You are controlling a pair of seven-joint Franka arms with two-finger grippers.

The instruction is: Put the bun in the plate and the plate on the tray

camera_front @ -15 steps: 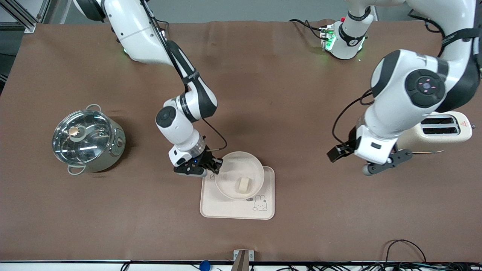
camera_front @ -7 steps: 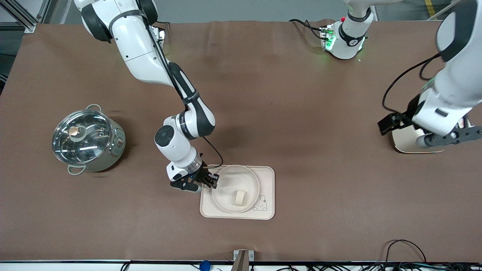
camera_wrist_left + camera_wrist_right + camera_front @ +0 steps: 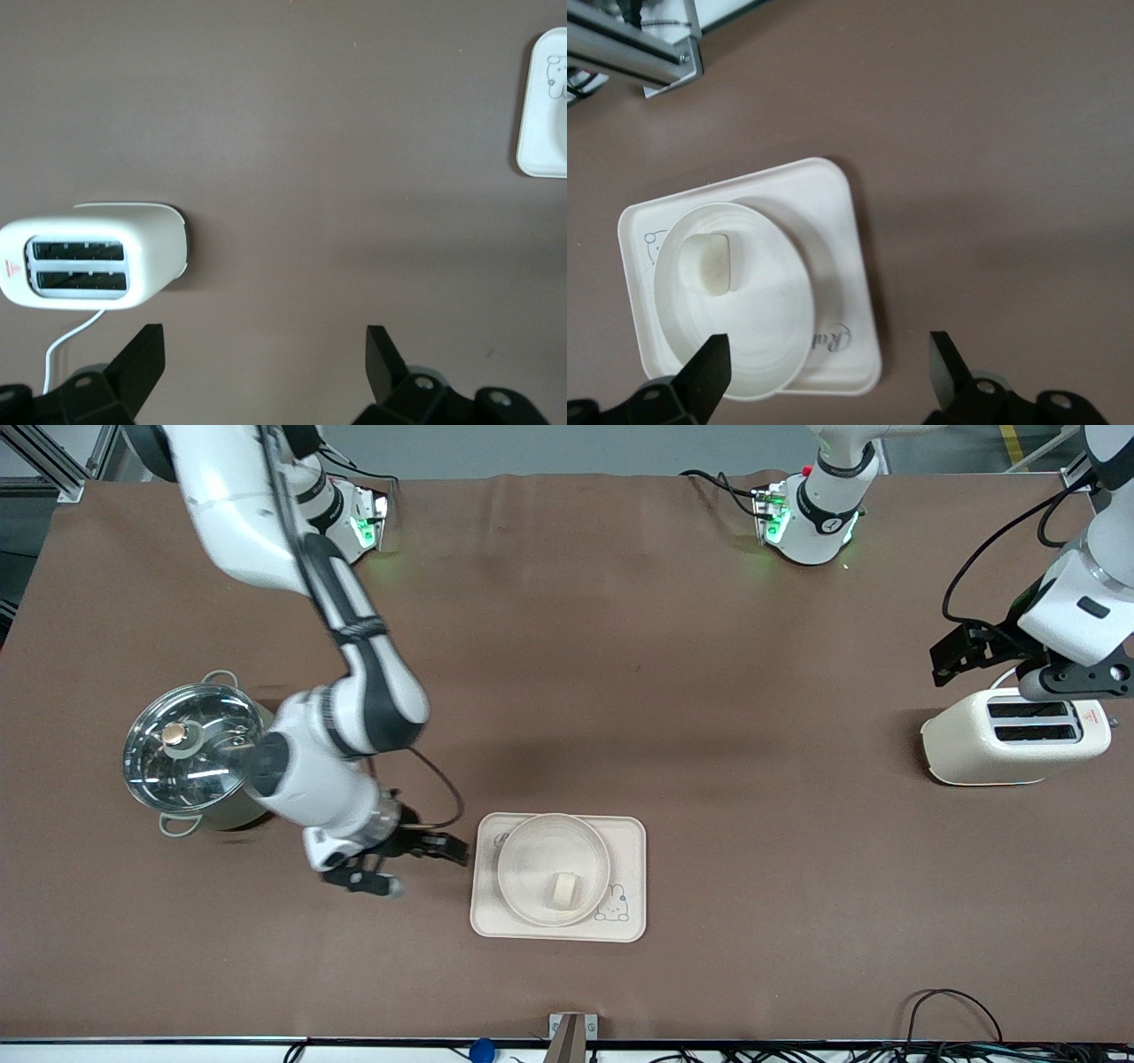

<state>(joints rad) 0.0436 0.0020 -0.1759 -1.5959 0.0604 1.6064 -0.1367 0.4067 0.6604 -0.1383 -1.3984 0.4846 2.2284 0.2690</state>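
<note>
The small cream bun [image 3: 563, 888] lies in the round cream plate [image 3: 523, 849], and the plate rests on the rectangular rabbit tray [image 3: 627, 921]. The right wrist view shows the same: bun [image 3: 709, 263], plate [image 3: 775, 328], tray [image 3: 843, 221]. My right gripper [image 3: 416, 861] is open and empty over the cloth, beside the tray toward the right arm's end of the table. My left gripper [image 3: 1054, 682] is open and empty, raised over the toaster [image 3: 1015, 736]. The left wrist view shows the toaster [image 3: 93, 264] and a corner of the tray [image 3: 539, 133].
A steel pot with a glass lid [image 3: 202, 755] stands toward the right arm's end, close by the right arm's wrist. The toaster's white cord [image 3: 64, 345] trails on the brown cloth. Cables lie along the table edge nearest the front camera.
The right gripper let go of the plate on the tray and drew back toward the pot, open. The left arm lifted away from the table's middle to above the toaster.
</note>
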